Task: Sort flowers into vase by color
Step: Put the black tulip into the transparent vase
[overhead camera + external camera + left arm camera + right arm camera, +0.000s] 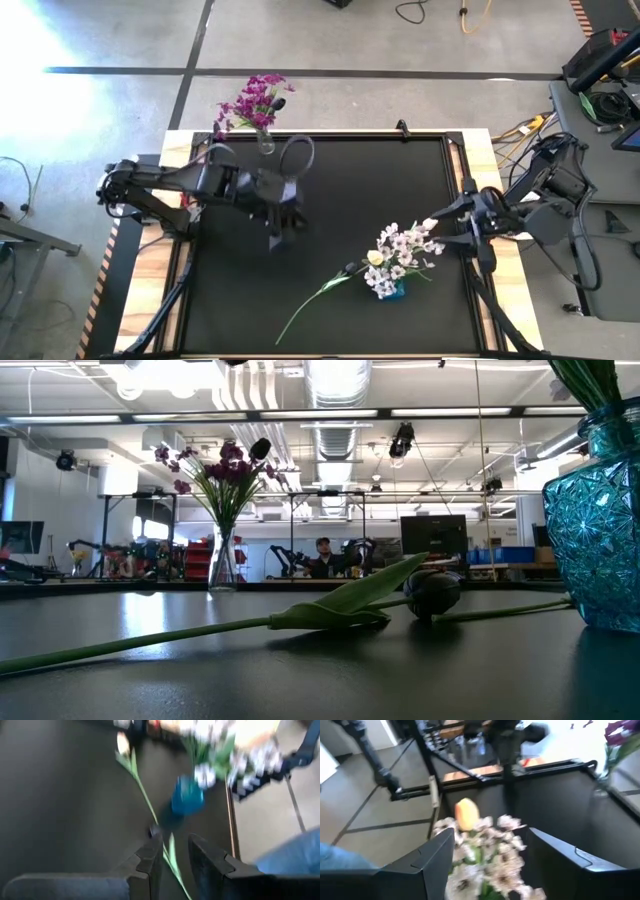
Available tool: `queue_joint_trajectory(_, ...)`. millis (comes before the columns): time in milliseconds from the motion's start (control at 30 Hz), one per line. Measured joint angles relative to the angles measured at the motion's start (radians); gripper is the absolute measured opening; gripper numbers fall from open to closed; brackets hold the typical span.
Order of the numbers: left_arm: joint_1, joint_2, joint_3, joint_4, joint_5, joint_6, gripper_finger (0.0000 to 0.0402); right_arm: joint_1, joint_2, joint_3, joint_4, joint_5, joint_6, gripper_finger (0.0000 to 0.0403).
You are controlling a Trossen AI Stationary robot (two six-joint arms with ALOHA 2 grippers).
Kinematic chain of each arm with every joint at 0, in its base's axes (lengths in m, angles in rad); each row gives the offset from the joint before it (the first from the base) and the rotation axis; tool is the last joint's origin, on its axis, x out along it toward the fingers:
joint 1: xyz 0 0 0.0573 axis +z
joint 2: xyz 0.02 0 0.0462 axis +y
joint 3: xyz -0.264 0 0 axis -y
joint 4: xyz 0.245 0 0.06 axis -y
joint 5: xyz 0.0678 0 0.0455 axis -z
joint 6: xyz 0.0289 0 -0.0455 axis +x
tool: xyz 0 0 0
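Observation:
A long green-stemmed flower [322, 294] with a dark bud [432, 592] lies flat on the black table, its leaf [350, 605] on the mat. White blossoms and a cream tulip bud [400, 250] stand in a blue vase [393, 291]. Magenta sprays [255, 100] stand in a clear vase [264, 142] by the far edge. My left gripper [280, 240] hovers open left of the lying flower, and its stem [142, 790] shows beyond the fingers [175, 852]. My right gripper [447, 228] is open beside the white bunch, with blossoms [485, 840] showing between its fingers.
The blue vase [600, 550] stands close to the table's near right part, with the lying stem running from it toward the near edge. A raised frame [455, 170] borders the mat. Bare mat [360, 190] lies between the two vases. People and benches show far behind the table.

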Motion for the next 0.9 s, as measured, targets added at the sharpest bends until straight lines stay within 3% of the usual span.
queue_joint_trajectory(133, -0.087, 0.003, -0.06, -0.036, -0.004, -0.141, 0.0077, 0.0, 0.0, 0.031, -0.057, 0.069, -0.001, 0.0205)
queue_joint_trajectory(267, -0.186, 0.004, -0.16, -0.009, -0.05, -0.292, 0.0077, 0.0, 0.0, 0.059, -0.087, 0.101, -0.039, 0.0141)
queue_joint_trajectory(500, -0.268, -0.034, -0.394, 0.314, -0.044, -0.544, 0.0069, 0.0, -0.001, 0.077, -0.084, 0.165, -0.126, 0.0029)
queue_joint_trajectory(700, -0.283, -0.058, -0.501, 0.36, 0.009, -0.632, 0.0011, -0.023, -0.001, 0.077, -0.084, 0.172, -0.111, 0.0014)
queue_joint_trajectory(900, -0.283, 0.004, -0.505, 0.399, 0.01, -0.632, 0.0004, -0.04, 0.0, 0.077, -0.075, 0.173, -0.088, 0.0022)
